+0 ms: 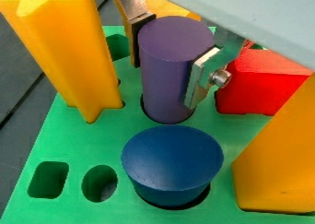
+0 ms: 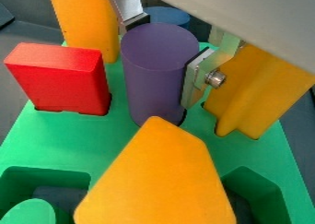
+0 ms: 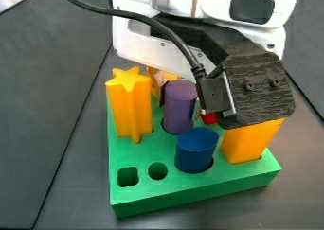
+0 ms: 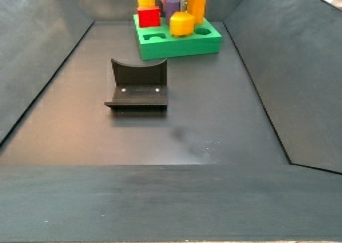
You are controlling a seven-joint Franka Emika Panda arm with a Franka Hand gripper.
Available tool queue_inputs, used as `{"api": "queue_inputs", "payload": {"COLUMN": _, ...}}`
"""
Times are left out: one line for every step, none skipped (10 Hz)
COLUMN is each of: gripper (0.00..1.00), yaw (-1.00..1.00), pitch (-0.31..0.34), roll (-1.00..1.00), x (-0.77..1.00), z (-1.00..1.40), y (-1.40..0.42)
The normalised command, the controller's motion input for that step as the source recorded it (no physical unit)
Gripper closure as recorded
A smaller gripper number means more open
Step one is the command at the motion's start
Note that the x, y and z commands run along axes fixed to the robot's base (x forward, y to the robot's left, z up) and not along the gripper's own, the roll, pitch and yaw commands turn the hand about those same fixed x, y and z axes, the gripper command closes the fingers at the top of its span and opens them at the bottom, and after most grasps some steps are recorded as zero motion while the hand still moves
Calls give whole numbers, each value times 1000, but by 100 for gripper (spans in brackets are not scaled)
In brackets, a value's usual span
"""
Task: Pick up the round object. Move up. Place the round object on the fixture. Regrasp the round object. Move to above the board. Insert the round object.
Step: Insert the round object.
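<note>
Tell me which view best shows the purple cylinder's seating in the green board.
A wrist view is best: the purple cylinder enters its hole in the green board between the gripper fingers. The other wrist view hides its base behind an orange piece. A side view shows it half-hidden; the far one only a speck.

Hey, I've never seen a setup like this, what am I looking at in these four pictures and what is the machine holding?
This is a robot arm with a two-finger claw. Two pictures come from cameras on its wrist, looking down past the fingers. Two come from cameras fixed beside the table. On the dark floor sits a green board with shaped holes, holding yellow, red and blue blocks. In a side view, a dark L-shaped fixture stands apart from it. The claw is over the board, its silver fingers against the sides of a purple cylinder standing in its hole.
</note>
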Motion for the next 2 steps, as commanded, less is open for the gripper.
{"api": "queue_inputs", "payload": {"gripper": 100, "yaw": 0, "pitch": 9, "roll": 0, "x": 0, "z": 0, "y": 0}}
{"api": "queue_inputs", "payload": {"gripper": 100, "yaw": 0, "pitch": 0, "roll": 0, "x": 0, "z": 0, "y": 0}}
